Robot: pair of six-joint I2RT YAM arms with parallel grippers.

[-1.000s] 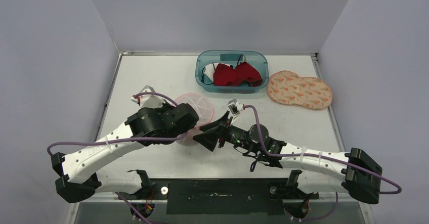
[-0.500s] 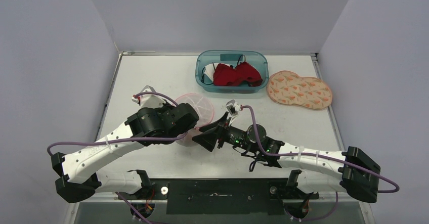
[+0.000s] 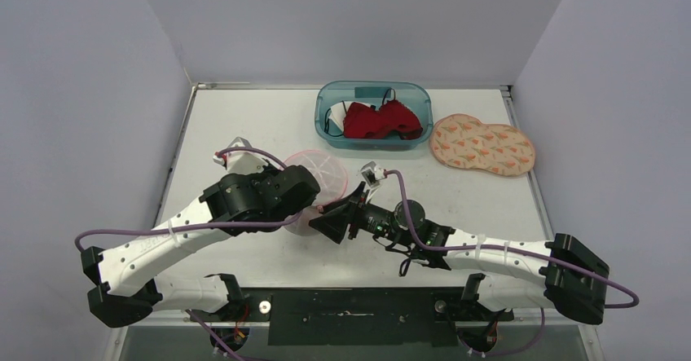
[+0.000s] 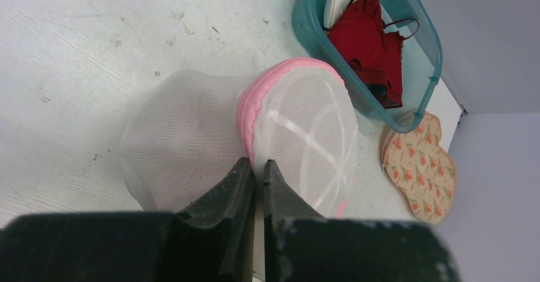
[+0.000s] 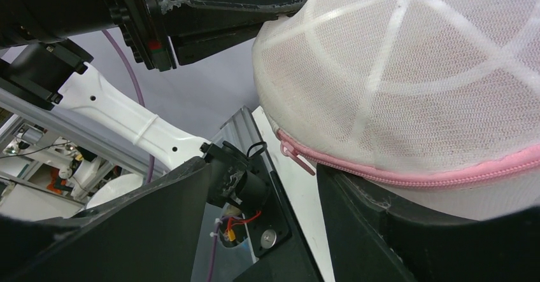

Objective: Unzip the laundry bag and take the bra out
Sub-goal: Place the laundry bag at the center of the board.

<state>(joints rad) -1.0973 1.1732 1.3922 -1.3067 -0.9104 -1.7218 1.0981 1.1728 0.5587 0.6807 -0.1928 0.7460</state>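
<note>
The laundry bag (image 3: 319, 172) is a white mesh dome with a pink zipper (image 5: 414, 175) round its rim, lifted off the table's middle. My left gripper (image 4: 258, 164) is shut on the bag's (image 4: 305, 123) pink seam from the near side. My right gripper (image 5: 264, 170) stands open just below the bag (image 5: 414, 72). The pink zipper pull (image 5: 294, 155) hangs between its fingertips, close to the right finger (image 5: 382, 225). From above, the right gripper (image 3: 330, 218) sits against the bag's near right edge. Through the mesh I cannot make out a bra.
A teal bin (image 3: 371, 85) at the back holds a red garment with black straps (image 3: 379, 121) and something white. A floral fabric piece (image 3: 481, 143) lies flat right of it. Both arms cross the near half of the table.
The right arm has edged left toward the bag, and its jaws have narrowed a little. The left gripper has kept still on the seam.
</note>
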